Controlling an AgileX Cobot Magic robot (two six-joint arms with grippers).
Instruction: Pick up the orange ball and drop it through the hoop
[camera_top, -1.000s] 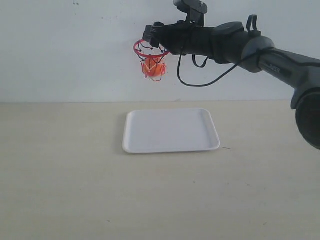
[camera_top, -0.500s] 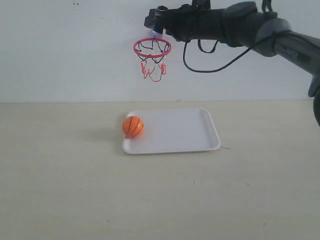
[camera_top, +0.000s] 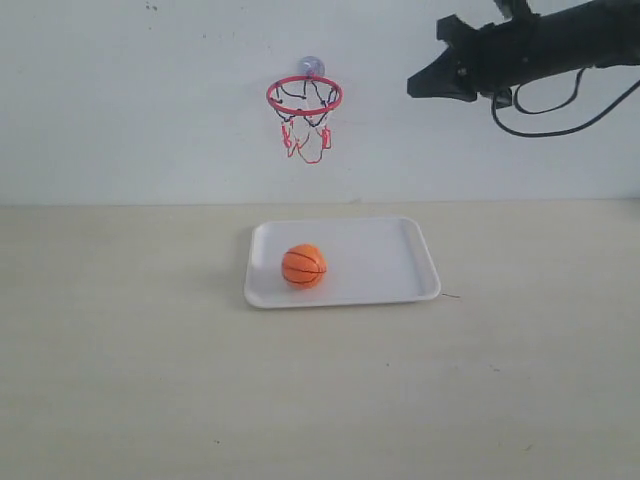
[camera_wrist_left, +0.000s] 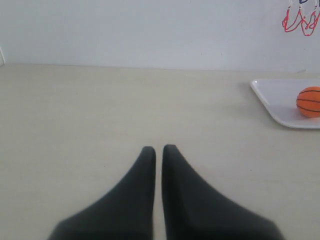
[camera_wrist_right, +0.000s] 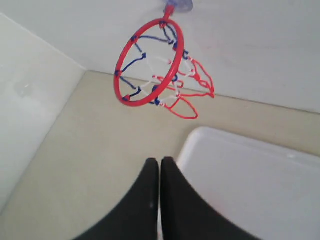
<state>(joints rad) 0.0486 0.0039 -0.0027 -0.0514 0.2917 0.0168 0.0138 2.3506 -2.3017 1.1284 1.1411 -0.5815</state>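
now that the orange ball has fallen through the hoop and sits on the white tray, we count the drop done; our right gripper, clenched empty, has pulled away, and our left gripper rests pinched shut

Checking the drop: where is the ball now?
In the exterior view, the ball sits on the left half of the tray, below the hoop.
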